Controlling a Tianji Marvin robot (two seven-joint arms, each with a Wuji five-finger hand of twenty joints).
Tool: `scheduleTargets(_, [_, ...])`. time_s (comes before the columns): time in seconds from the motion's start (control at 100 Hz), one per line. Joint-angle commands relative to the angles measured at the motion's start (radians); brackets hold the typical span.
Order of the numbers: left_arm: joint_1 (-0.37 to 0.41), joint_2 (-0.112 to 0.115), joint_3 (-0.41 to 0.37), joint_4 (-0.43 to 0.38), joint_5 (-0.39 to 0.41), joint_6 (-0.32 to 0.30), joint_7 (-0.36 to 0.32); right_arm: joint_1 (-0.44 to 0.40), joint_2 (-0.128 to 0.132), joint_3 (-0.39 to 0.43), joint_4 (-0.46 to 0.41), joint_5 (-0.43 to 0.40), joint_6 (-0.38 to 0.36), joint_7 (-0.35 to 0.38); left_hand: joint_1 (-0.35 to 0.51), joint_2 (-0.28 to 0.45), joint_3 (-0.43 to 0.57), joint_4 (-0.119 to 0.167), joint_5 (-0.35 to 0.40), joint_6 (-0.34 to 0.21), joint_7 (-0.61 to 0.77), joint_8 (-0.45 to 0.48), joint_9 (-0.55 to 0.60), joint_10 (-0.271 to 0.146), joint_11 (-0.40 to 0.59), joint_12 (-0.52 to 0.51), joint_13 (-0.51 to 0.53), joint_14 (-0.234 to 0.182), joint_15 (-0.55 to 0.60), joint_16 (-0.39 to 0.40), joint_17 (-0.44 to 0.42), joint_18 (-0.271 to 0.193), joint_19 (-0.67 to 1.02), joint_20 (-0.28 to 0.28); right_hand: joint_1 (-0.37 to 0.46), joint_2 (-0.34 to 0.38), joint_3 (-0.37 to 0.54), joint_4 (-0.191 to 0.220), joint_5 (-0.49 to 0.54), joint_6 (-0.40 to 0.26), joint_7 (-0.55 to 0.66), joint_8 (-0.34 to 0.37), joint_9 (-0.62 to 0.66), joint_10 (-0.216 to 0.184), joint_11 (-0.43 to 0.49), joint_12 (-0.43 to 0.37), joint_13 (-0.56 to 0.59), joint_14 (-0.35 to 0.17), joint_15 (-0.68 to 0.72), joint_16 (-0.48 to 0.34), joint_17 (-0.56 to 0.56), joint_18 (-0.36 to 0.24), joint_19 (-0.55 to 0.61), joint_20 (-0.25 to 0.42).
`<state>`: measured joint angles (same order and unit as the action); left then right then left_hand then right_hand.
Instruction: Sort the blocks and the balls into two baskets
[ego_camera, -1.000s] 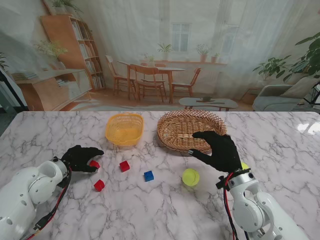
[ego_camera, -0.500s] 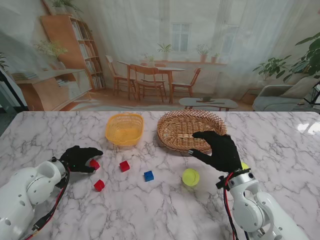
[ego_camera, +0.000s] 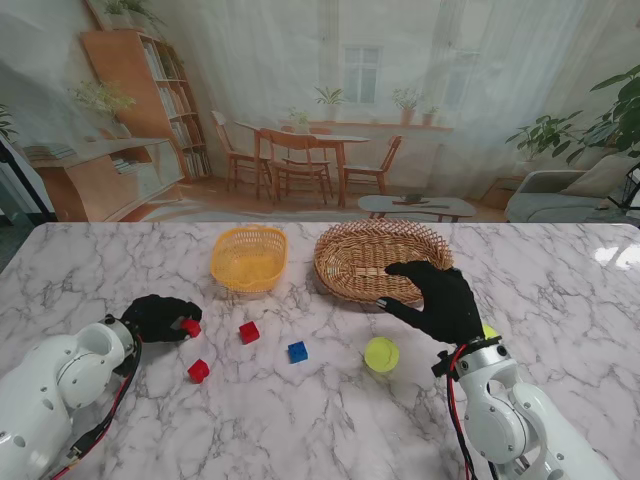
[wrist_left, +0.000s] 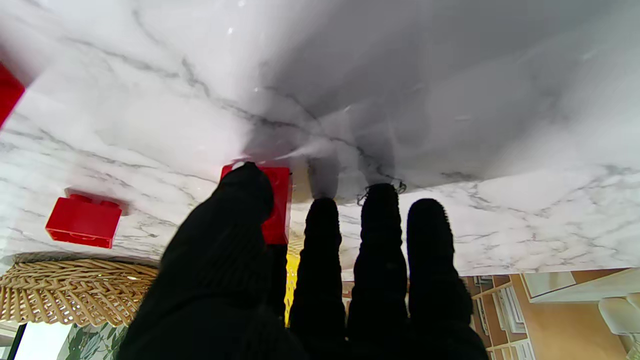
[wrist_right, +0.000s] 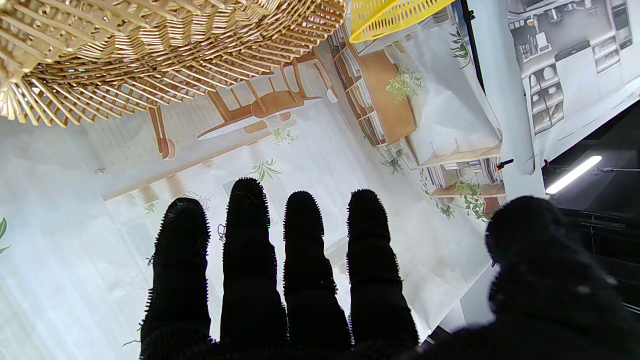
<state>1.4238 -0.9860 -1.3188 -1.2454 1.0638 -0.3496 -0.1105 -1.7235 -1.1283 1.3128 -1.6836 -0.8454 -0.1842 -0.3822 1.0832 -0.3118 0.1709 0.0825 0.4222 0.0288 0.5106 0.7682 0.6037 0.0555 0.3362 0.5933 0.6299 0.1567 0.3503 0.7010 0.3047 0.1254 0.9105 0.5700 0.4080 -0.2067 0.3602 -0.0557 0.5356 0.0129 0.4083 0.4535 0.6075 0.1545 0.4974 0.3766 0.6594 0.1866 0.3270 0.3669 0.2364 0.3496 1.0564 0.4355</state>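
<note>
Glossy marble-look desk (ego_camera: 330, 420), woven wicker basket (ego_camera: 350, 280) – perforated yellow plastic basket (ego_camera: 248, 262), fuzzy black knit fingers (wrist_right: 247, 235).

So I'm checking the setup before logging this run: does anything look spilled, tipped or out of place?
Nothing stands out. The yellow basket and wicker basket sit upright, and the blocks and balls lie loose on the table, as expected for unsorted pieces.
</note>
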Motion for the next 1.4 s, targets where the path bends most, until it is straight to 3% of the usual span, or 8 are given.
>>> scheduleTargets(0.0, [-0.001, -0.006, 0.010, 0.014, -0.011, 0.004, -0.024, -0.002, -0.003, 0.000, 0.004, -0.005, 0.004, -0.006, 0.080, 0.001, -0.040, -0.033, 0.029, -0.032, 0.074, 0.068, 0.089, -0.019, 0.000, 0.157, 0.074, -0.001, 0.082, 0.050, 0.018, 0.018, 0.065, 0.040, 0.020, 0.032, -0.014, 0.024, 0.005, -0.018, -0.017, 0.019, -0.014, 0.010, -0.013, 0.001, 0.000, 0.005, 0.011, 0.007, -0.013, 0.016, 0.002, 0.010])
scheduleTargets(0.12, [-0.001, -0.009, 0.013, 0.016, -0.028, 0.004, -0.020, -0.005, -0.004, 0.001, 0.002, -0.005, 0.006, -0.012, 0.111, -0.002, -0.064, -0.026, 0.060, -0.035, 0.180, 0.083, 0.202, -0.022, -0.054, 0.287, 0.117, 0.013, 0.149, 0.117, 0.041, 0.033, 0.126, 0.075, 0.020, 0.033, -0.015, 0.024, 0.006, -0.018, -0.016, 0.019, -0.015, 0.009, -0.013, 0.001, 0.000, 0.004, 0.013, 0.007, -0.013, 0.016, 0.003, 0.010])
scheduleTargets(0.25, [0.002, -0.010, 0.007, 0.010, -0.026, 0.003, -0.012, -0.006, -0.004, 0.002, 0.001, -0.005, 0.009, -0.015, 0.130, 0.017, -0.059, -0.023, 0.077, -0.026, 0.219, 0.074, 0.261, -0.019, -0.106, 0.342, 0.136, 0.019, 0.179, 0.145, 0.056, 0.037, 0.146, 0.083, 0.021, 0.032, -0.015, 0.024, 0.005, -0.017, -0.016, 0.019, -0.017, 0.010, -0.013, 0.001, 0.000, 0.004, 0.013, 0.007, -0.013, 0.016, 0.003, 0.010])
scheduleTargets(0.56, [0.010, -0.008, -0.058, -0.089, 0.007, -0.043, -0.052, -0.002, -0.003, 0.000, 0.004, -0.004, 0.011, -0.008, 0.138, 0.019, -0.059, -0.023, 0.101, -0.022, 0.241, 0.073, 0.288, -0.017, -0.103, 0.371, 0.157, 0.026, 0.208, 0.169, 0.076, 0.041, 0.156, 0.084, 0.022, 0.032, -0.016, 0.024, 0.006, -0.018, -0.016, 0.019, -0.014, 0.010, -0.011, 0.001, 0.000, 0.005, 0.014, 0.007, -0.013, 0.017, 0.004, 0.010])
scheduleTargets(0.93, [-0.048, -0.005, -0.131, -0.197, 0.004, -0.135, -0.129, 0.000, -0.003, -0.001, 0.005, -0.002, 0.015, -0.005, 0.137, 0.023, -0.054, -0.019, 0.094, -0.022, 0.252, 0.073, 0.291, -0.021, -0.109, 0.378, 0.160, 0.019, 0.207, 0.175, 0.078, 0.036, 0.154, 0.083, 0.023, 0.033, -0.016, 0.025, 0.008, -0.016, -0.016, 0.019, -0.013, 0.008, -0.012, 0.000, -0.003, 0.006, 0.013, 0.006, -0.014, 0.017, 0.004, 0.010])
scheduleTargets(1.09, [-0.094, -0.006, -0.097, -0.192, 0.002, -0.125, -0.136, -0.001, -0.003, -0.001, 0.005, 0.000, 0.017, -0.004, 0.138, 0.031, -0.051, -0.020, 0.095, -0.022, 0.256, 0.075, 0.296, -0.022, -0.108, 0.380, 0.165, 0.016, 0.209, 0.177, 0.083, 0.037, 0.155, 0.082, 0.024, 0.033, -0.017, 0.025, 0.007, -0.017, -0.016, 0.018, -0.011, 0.010, -0.012, 0.000, -0.003, 0.006, 0.012, 0.006, -0.016, 0.017, 0.002, 0.009])
scheduleTargets(1.39, [-0.232, -0.015, 0.050, -0.119, -0.048, -0.036, -0.146, 0.000, -0.003, -0.003, 0.004, 0.001, 0.022, 0.004, 0.137, 0.048, -0.059, -0.031, 0.080, -0.014, 0.247, 0.066, 0.285, -0.015, -0.116, 0.376, 0.161, 0.015, 0.208, 0.179, 0.085, 0.035, 0.162, 0.085, 0.024, 0.032, -0.018, 0.025, 0.009, -0.018, -0.016, 0.018, -0.010, 0.009, -0.013, 0.000, -0.002, 0.006, 0.013, 0.006, -0.015, 0.017, 0.003, 0.009])
